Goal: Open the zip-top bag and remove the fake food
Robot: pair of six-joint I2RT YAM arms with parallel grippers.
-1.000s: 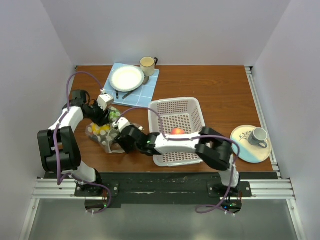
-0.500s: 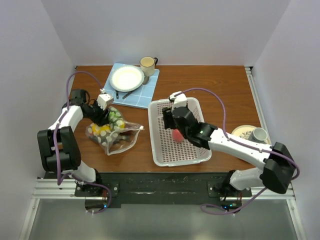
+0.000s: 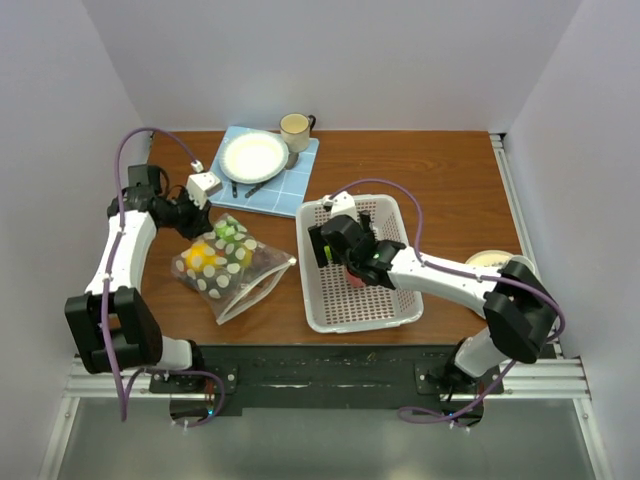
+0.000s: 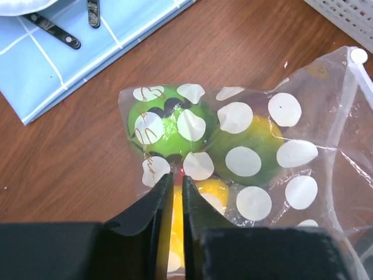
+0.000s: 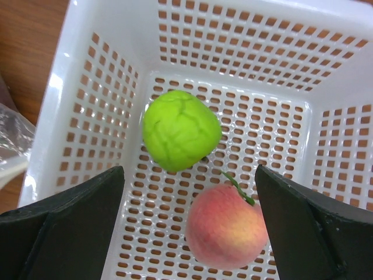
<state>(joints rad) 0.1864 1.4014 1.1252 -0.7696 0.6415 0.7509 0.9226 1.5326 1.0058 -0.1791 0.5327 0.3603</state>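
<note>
Left gripper (image 4: 173,182): fingers drawn almost together with a thin slit between them. The tips lie over the bag's edge. Whether they nip the film cannot be told.
Zip-top bag (image 4: 303,151): clear with white dots, lying on the table just ahead of the left fingertips.
Fake food (image 4: 166,125): two green pieces in the bag beyond the tips and a yellow one beneath them.
Writing: gold script (image 4: 149,137) on the film near the left tips, too small to read.
Right gripper (image 5: 187,175): fingers spread wide, holding nothing.
Below the right gripper: white basket (image 5: 233,35) with a green fruit (image 5: 180,129) and a peach (image 5: 226,224) side by side on its floor.
Surface: brown wooden table (image 3: 440,180). Beyond the left gripper lies a blue checked mat (image 3: 300,165) bearing a white plate (image 3: 253,156) and a mug (image 3: 294,126).
Room: plain white walls (image 3: 350,60) on three sides.
Change: a second ago the right gripper was at the bag and only the peach showed in the basket. The left gripper was then lower on the bag.
</note>
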